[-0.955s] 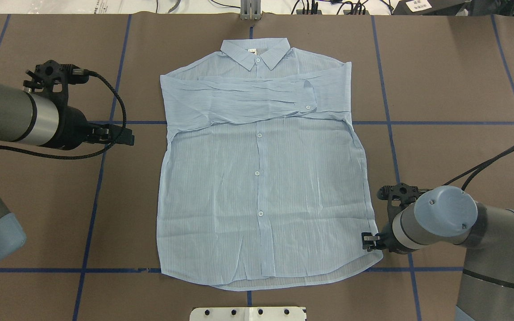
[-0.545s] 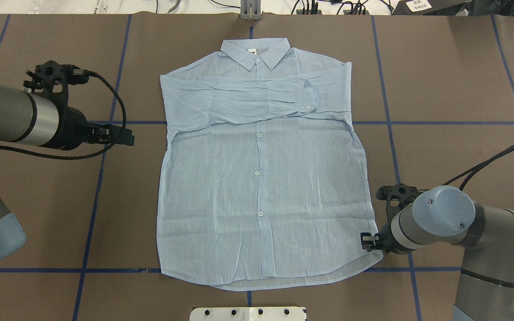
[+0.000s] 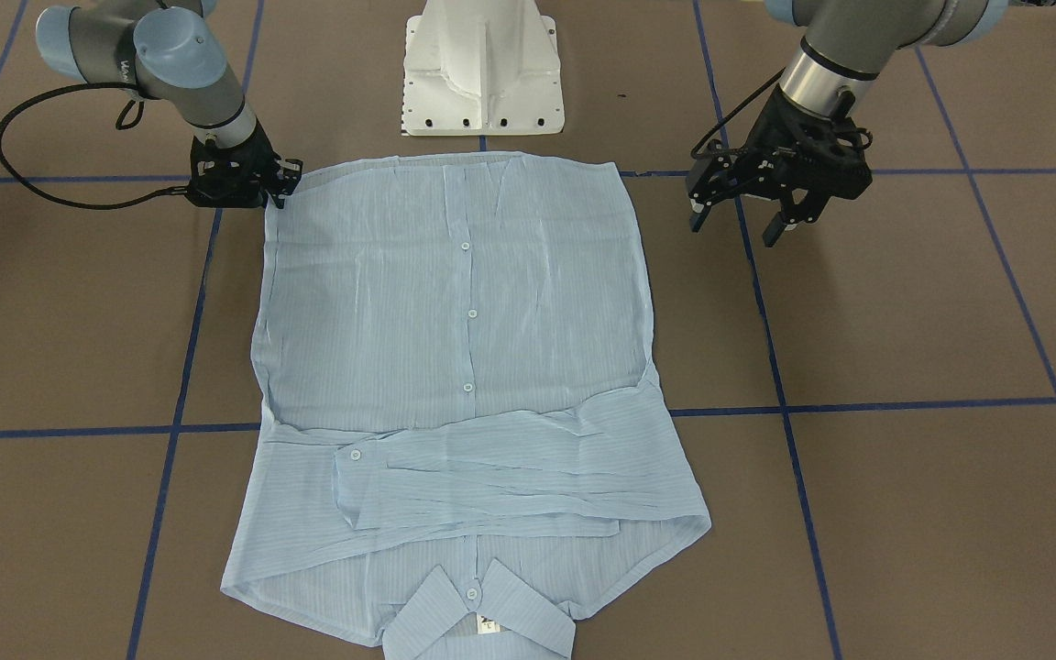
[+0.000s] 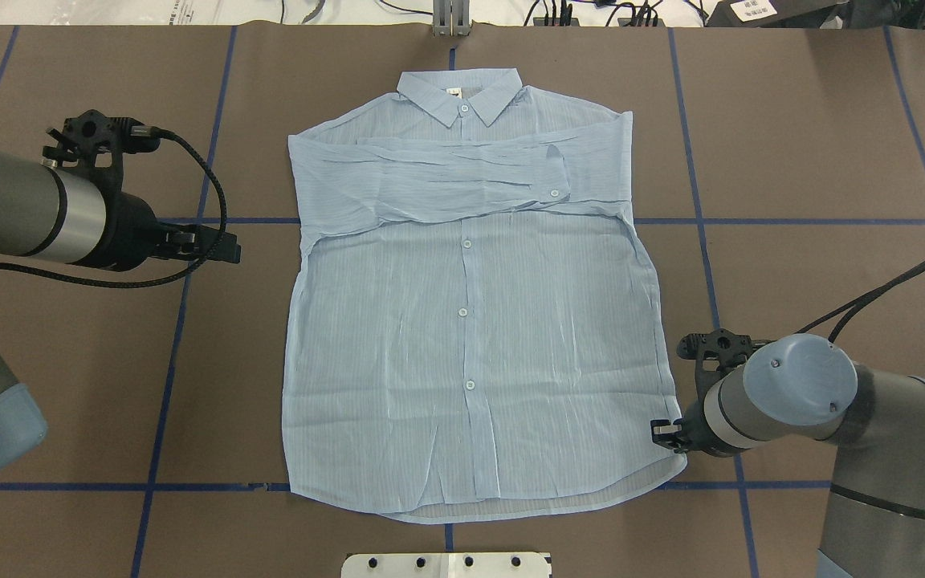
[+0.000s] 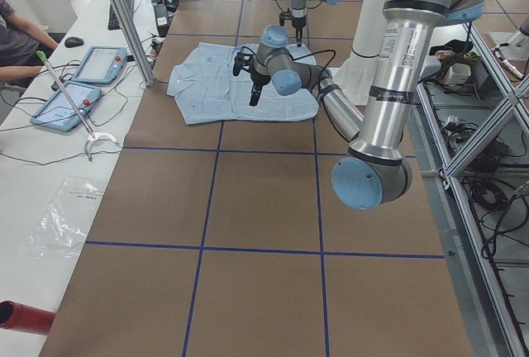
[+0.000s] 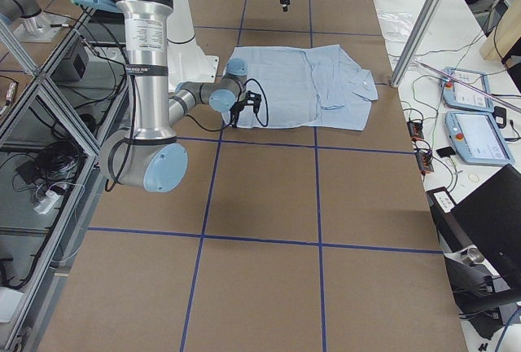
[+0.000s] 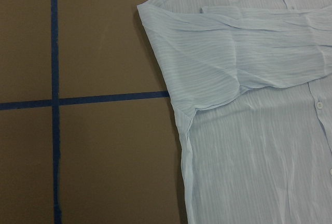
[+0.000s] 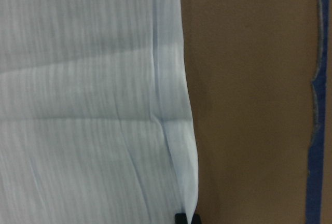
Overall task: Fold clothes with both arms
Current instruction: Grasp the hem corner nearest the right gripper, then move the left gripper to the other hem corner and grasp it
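Note:
The light blue striped shirt (image 4: 462, 321) lies flat and buttoned on the brown table, collar away from the robot and both sleeves folded across the chest. It also shows in the front view (image 3: 455, 321) and both wrist views (image 7: 249, 105) (image 8: 78, 105). My left gripper (image 4: 226, 247) hovers open and empty beside the shirt's left edge, apart from it; the front view (image 3: 734, 229) shows its fingers spread. My right gripper (image 4: 659, 432) is low at the shirt's near right hem corner (image 3: 279, 192). In the right wrist view (image 8: 187, 219) its tips meet on the shirt's edge.
The white pedestal base (image 3: 482, 73) stands at the near table edge, just behind the hem. Blue tape lines (image 4: 165, 321) cross the brown cover. A metal post (image 4: 450, 20) stands at the far edge behind the collar. Tablets (image 6: 476, 136) lie on the side bench.

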Available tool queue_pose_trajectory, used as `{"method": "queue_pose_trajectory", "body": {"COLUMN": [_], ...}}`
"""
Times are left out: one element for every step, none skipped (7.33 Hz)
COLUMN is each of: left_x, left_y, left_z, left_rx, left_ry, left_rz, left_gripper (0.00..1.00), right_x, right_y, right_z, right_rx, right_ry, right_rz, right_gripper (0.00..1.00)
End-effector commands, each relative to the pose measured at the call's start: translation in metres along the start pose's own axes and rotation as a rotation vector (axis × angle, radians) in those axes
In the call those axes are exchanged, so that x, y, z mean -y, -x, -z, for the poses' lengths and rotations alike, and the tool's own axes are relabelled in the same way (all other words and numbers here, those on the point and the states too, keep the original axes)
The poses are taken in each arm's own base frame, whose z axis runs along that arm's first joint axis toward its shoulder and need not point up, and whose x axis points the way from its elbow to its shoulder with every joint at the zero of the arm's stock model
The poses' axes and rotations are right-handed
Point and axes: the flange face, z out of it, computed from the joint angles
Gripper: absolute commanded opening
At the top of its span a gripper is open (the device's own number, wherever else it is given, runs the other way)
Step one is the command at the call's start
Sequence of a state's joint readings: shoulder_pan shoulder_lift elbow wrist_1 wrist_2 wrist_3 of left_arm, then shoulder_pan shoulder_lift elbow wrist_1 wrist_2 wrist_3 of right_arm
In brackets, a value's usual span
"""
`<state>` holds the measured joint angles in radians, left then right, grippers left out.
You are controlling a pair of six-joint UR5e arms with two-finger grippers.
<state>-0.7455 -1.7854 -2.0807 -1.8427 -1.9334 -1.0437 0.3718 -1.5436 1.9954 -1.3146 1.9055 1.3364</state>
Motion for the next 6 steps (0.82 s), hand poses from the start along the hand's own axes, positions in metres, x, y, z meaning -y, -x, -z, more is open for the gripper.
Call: {"method": "queue_pose_trajectory", "body": {"left_x": [-0.001, -0.008, -0.049, -0.096, -0.138, -0.163], "left_y": [0.0, -0.003, -0.02, -0.041, -0.062, -0.072], "left_z": [0.002, -0.002, -0.02, -0.031, -0.049, -0.065], "left_rx": [-0.003, -0.005, -0.008, -0.003, 0.016, 0.037], "left_ry": [0.001, 0.017, 0.083, 0.119, 0.146, 0.178], "left_rz": [0.012, 0.054, 0.13, 0.194, 0.259, 0.285], "left_gripper": [1.0, 1.0, 1.0, 1.0, 0.99, 0.98], "right_x": [-0.001, -0.003, -0.004, -0.006, -0.008, -0.007], "right_y": [0.004, 0.009, 0.013, 0.018, 0.02, 0.02], "right_z": [0.01, 0.02, 0.029, 0.042, 0.047, 0.049], "right_rx": [0.019, 0.038, 0.055, 0.08, 0.092, 0.095], "right_ry": [-0.014, -0.02, -0.032, -0.04, -0.04, -0.045], "right_rz": [0.001, 0.006, 0.01, 0.019, 0.024, 0.024], "right_gripper": [0.0, 0.0, 0.0, 0.0, 0.0, 0.0]}}
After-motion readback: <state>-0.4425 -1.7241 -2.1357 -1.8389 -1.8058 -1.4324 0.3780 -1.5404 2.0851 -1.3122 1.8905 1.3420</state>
